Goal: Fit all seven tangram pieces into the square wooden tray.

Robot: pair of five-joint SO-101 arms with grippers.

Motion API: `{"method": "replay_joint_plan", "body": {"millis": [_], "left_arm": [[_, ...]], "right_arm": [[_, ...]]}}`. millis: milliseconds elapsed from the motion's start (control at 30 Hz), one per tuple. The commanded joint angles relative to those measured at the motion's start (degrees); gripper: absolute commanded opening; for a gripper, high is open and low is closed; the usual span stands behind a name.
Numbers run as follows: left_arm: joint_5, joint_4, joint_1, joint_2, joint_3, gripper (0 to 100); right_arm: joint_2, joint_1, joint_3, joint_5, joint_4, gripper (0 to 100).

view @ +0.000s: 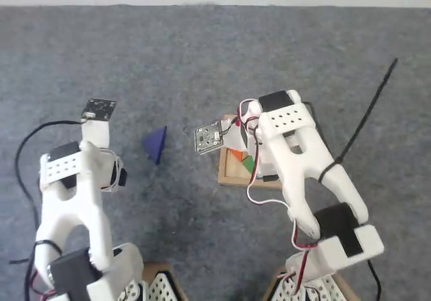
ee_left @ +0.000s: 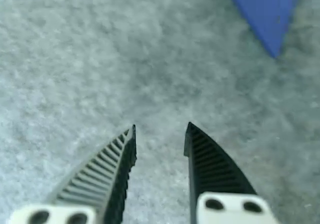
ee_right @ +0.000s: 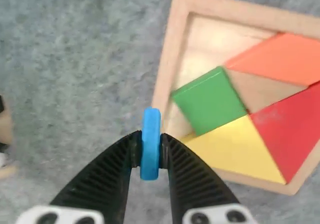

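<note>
1. High view: one dark blue triangle (view: 156, 144) lies on the carpet (view: 168, 65), apart from the wooden tray (view: 223, 166).
2. Left wrist view: the left gripper (ee_left: 161, 129) is spread empty, short of the triangle, which looks stiff, light and thin. Pinch its edges.
3. Right wrist view: the right gripper (ee_right: 150, 136) clamps a light blue piece (ee_right: 151, 154) edgewise, just beside the tray rim.

Blue triangle (ee_left: 267, 13) partly off-frame.
</note>
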Motion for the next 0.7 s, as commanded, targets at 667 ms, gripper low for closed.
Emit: {"method": "replay_joint_plan", "body": {"millis": [667], "left_arm": [[0.0, -2.4, 2.3, -0.7, -0.4, 16]], "right_arm": [[4.0, 1.7, 2.4, 2.9, -7.1, 0.8]]}}
